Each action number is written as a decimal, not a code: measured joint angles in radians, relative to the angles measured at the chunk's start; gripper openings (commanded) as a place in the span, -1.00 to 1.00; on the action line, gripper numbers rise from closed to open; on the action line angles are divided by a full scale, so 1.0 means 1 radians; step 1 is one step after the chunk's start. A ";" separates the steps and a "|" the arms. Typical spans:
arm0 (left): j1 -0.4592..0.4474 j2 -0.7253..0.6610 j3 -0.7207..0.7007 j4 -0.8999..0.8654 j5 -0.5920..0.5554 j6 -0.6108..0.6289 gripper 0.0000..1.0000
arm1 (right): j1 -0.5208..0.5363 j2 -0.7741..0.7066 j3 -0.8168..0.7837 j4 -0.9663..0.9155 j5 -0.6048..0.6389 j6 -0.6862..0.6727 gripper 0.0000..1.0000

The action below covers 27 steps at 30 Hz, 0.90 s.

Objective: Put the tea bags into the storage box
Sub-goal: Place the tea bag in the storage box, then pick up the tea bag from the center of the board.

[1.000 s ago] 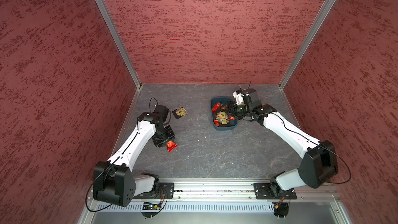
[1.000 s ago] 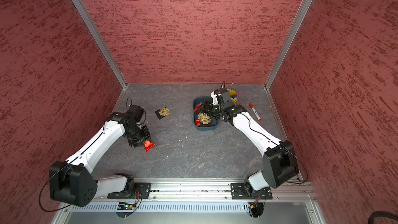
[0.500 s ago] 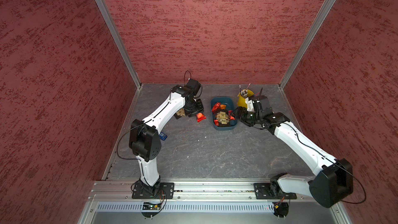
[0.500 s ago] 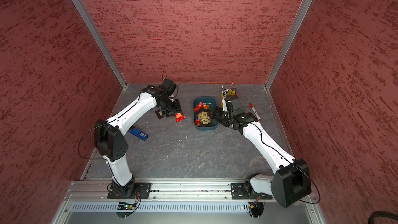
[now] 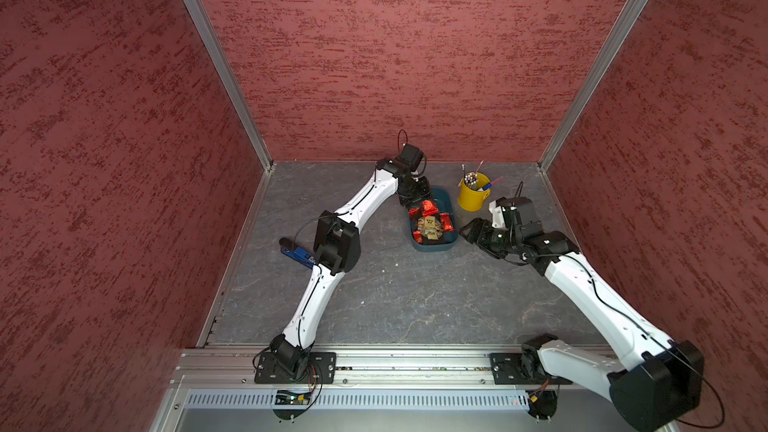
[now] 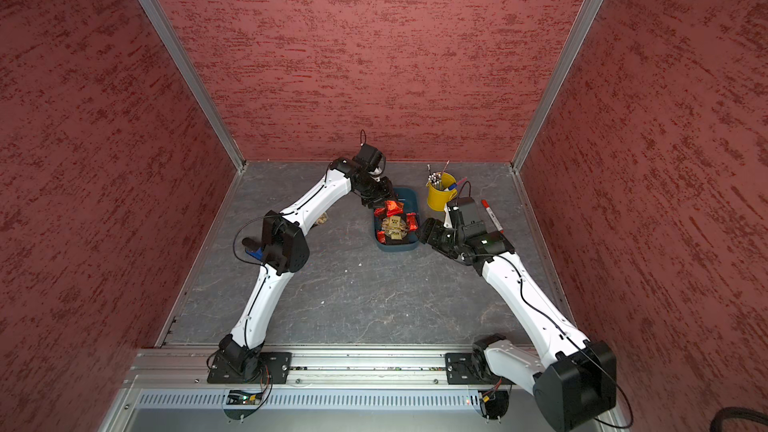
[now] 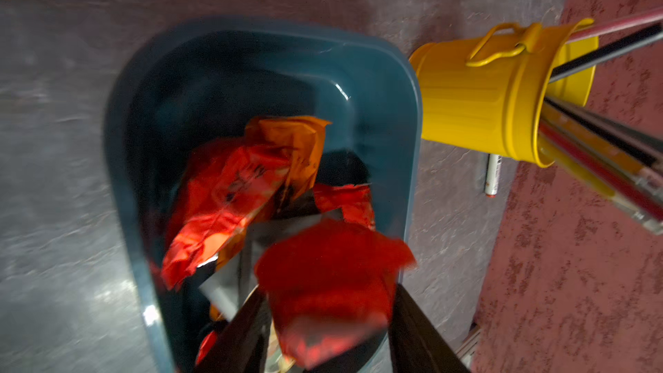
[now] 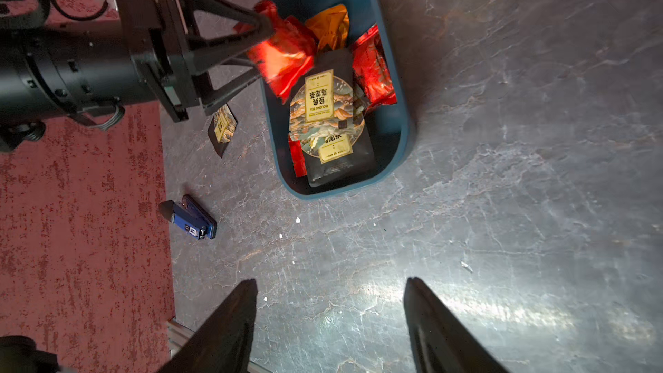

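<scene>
**Nearly done: one sachet still outside**

Most of your tea bags (image 5: 430,222) already lie piled inside the storage box (image 5: 434,248). Your left gripper (image 7: 330,292) hangs over the box's far end with a red packet (image 8: 283,59) between its jaws; whether it is gripped or released, you cannot tell. Your right gripper (image 8: 330,280) stands apart and empty just beside the box. One black sachet (image 8: 222,129) lies outside, near the box, not yet collected.

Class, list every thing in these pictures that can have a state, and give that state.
Dark teal-blue plastic storage box: upright, partly filled with tea bags.
Left gripper: over the box, red foil tea bag between its jaws; grip unclear.
Right gripper: open, empty.
Black beige-labelled sachet: on the table, outside the box.
Yellow round pencil cup: upright.
Red-capped white marker: capped, lying flat.
</scene>
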 measured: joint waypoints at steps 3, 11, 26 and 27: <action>-0.009 0.024 0.010 0.022 0.030 -0.023 0.46 | 0.000 0.000 0.000 -0.002 0.002 0.000 0.39; -0.007 -0.030 -0.062 0.061 0.046 -0.022 0.54 | -0.001 0.026 0.000 0.009 -0.002 0.004 0.36; 0.275 -0.547 -0.588 0.071 -0.052 0.116 0.42 | 0.180 0.278 0.193 0.096 -0.007 0.042 0.35; 0.289 -0.558 -0.618 0.071 -0.056 0.121 0.39 | 0.194 0.299 0.211 0.103 -0.007 0.044 0.34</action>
